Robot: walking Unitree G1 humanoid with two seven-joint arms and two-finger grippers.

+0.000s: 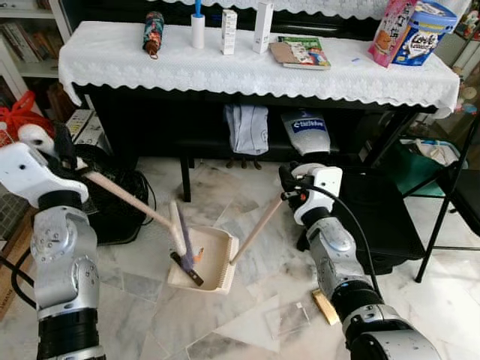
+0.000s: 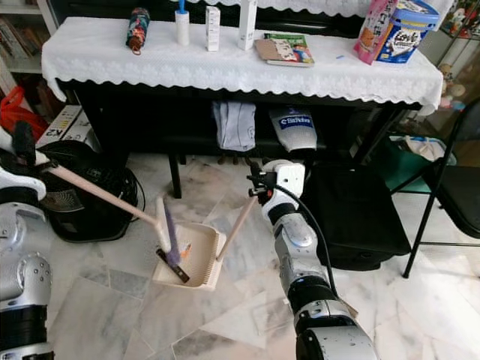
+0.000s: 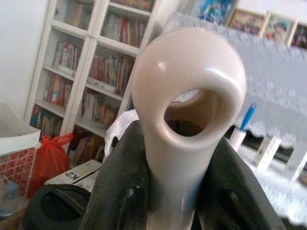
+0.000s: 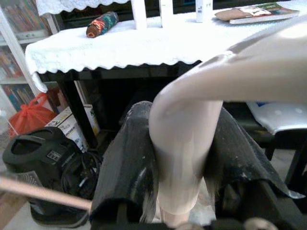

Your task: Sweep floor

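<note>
The broom handle [image 1: 120, 196] is clamped in the left gripper [image 1: 66, 154], slanting down toward the robot's right so its head [image 1: 182, 251] rests inside the dustpan [image 1: 210, 262] on the floor. The dustpan handle [image 1: 259, 225] is clamped in the right gripper [image 1: 289, 187].

Head stereo pair: high, facing forward and down onto marble floor [image 1: 247, 315]; both eyes share dustpan [image 1: 212, 259], white-clothed tabletop [image 2: 225, 71] far.
Left wrist camera: pressed close against broom handle [image 3: 187, 120], facing bookshelf [image 3: 91, 81] and same tabletop.
Right wrist camera: close against dustpan handle [image 4: 184, 143], facing tabletop, black heater [image 4: 45, 158].
</note>
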